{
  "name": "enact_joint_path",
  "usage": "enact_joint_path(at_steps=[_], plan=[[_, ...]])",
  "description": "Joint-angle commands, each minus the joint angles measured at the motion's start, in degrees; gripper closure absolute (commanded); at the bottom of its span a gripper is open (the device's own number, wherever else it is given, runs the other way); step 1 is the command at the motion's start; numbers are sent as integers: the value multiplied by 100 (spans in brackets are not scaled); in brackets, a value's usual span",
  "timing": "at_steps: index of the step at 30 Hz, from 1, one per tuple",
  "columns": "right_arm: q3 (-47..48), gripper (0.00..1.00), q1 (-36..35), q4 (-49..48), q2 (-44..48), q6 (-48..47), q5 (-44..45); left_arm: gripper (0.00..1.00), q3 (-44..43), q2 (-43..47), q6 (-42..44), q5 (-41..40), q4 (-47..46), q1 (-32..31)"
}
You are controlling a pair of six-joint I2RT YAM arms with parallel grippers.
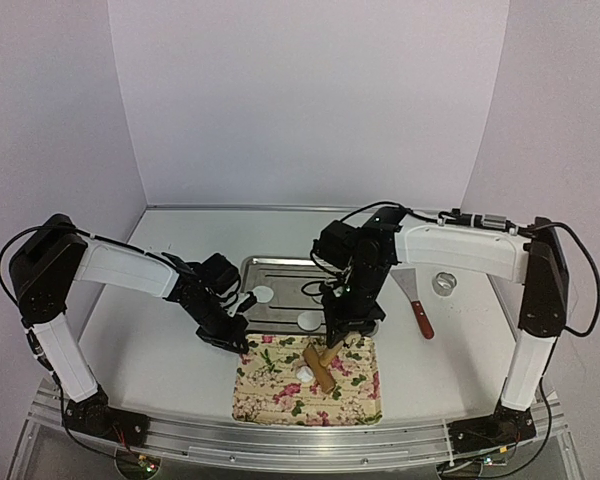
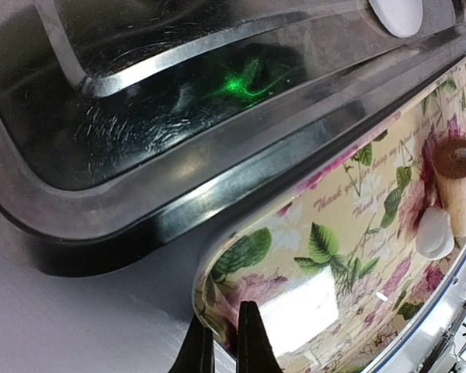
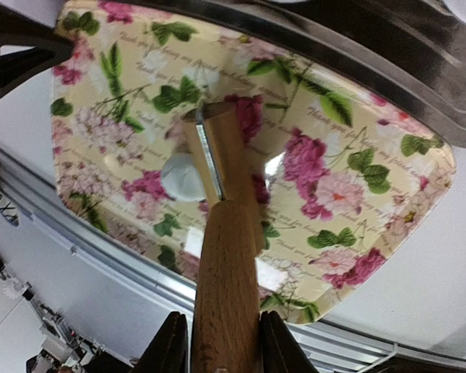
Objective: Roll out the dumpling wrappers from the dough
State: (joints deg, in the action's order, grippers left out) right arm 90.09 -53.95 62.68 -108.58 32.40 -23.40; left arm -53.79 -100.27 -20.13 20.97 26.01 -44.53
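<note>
The right gripper clamps its jaws on a wooden rolling pin beside a white dough lump on the floral board — ready to flatten it. The left gripper, jaws closed, sits at the board's far-left corner, likely steadying it. Three thin white round dumpling wrappers rest on the far steel tray.

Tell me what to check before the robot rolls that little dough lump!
1. Right gripper holds pin: ok.
2. Lump on board: ok.
3. Pin on top of lump: not ok, lump sits beside it.
4. Left gripper shut at board corner: ok.
5. Left gripper really pinching board: cannot tell.
6. Wrappers clear of pin, in tray: ok.
</note>
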Motion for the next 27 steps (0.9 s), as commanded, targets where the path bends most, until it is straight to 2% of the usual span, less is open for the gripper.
enact_joint_path(at_steps=[1, 6, 9, 13, 17, 22, 27], plan=[[-119, 100, -134, -26, -536, 34, 509, 98, -69, -107, 200, -122, 100, -67], [-78, 100, -240, -123, -611, 146, 560, 100, -78, -106, 200, -124, 108, -92], [35, 100, -254, -96, -388, 224, 876, 100, -86, -63, 227, -169, 124, -93], [202, 100, -254, -63, 448, 244, 1191, 100, -98, -14, 317, -362, 160, -97], [-125, 100, -252, -237, 1490, 159, 1205, 100, -131, 11, 421, -524, 167, -92], [-1160, 100, -255, -1178, 2518, 43, 472, 100, -145, 59, 589, -576, 132, -99], [-2136, 100, -255, -2414, 2825, 124, -849, 100, -169, 89, 756, -567, 124, -90]])
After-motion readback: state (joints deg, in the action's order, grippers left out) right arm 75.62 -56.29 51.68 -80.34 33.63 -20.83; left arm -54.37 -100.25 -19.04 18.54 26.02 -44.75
